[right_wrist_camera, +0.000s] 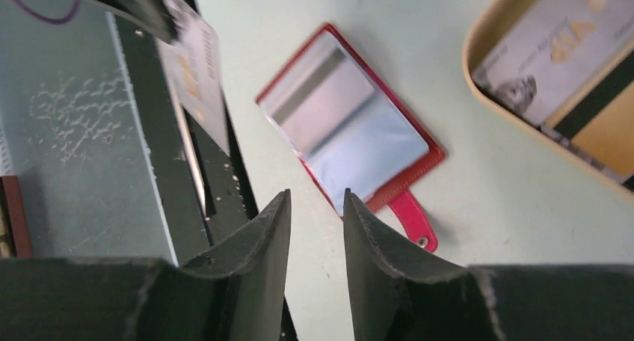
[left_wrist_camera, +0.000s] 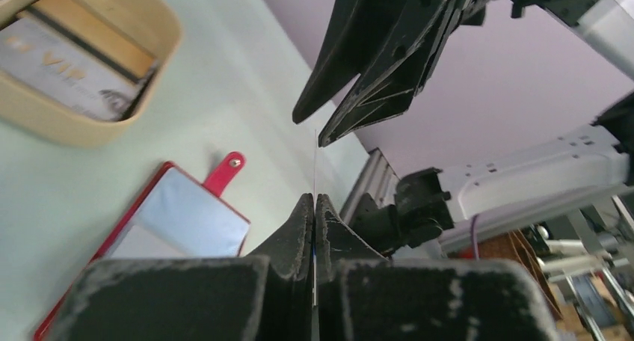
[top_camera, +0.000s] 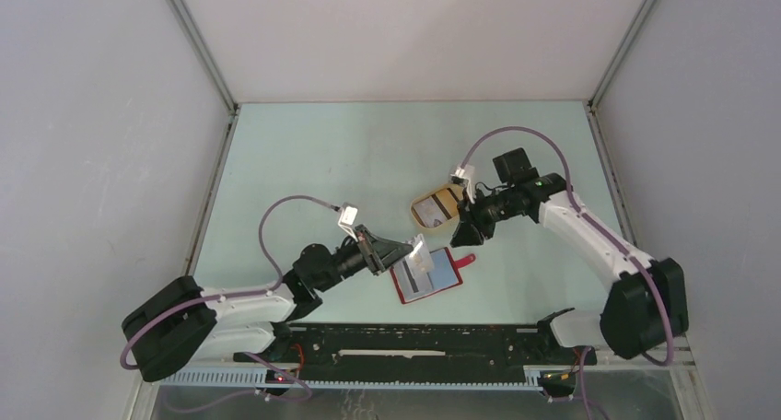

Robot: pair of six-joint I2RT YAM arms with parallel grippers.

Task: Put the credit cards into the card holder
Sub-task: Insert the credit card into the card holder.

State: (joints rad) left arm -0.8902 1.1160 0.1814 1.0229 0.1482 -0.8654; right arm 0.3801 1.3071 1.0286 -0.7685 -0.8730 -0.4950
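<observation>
The card holder (top_camera: 431,274) lies open and flat on the table (top_camera: 350,162), close to the near edge and about midway between the two side edges. Its pale blue-grey inside faces up. Its red snap tab (top_camera: 465,261) sticks out from the end that points toward the right edge.

The left fingers (top_camera: 408,251) are pressed tight together on one credit card (top_camera: 421,254), gripping it by one edge. From above, the card sits tilted over the holder's left end. The left wrist camera sees it edge-on as a thin line rising from the fingertips. In the right wrist view it hangs in the air, apart from the holder and not inside it.

The right fingers (top_camera: 460,234) hover just beyond the holder's tab end, between the holder and the beige oval tray (left_wrist_camera: 90,128). They stand a narrow gap apart with nothing between them.

The tray rests on the table just past the holder, toward the far edge. It holds the other cards (right_wrist_camera: 553,42): a whitish-grey one with printed lettering lies on top, and beside it is a tan one with a dark stripe (right_wrist_camera: 602,109).
</observation>
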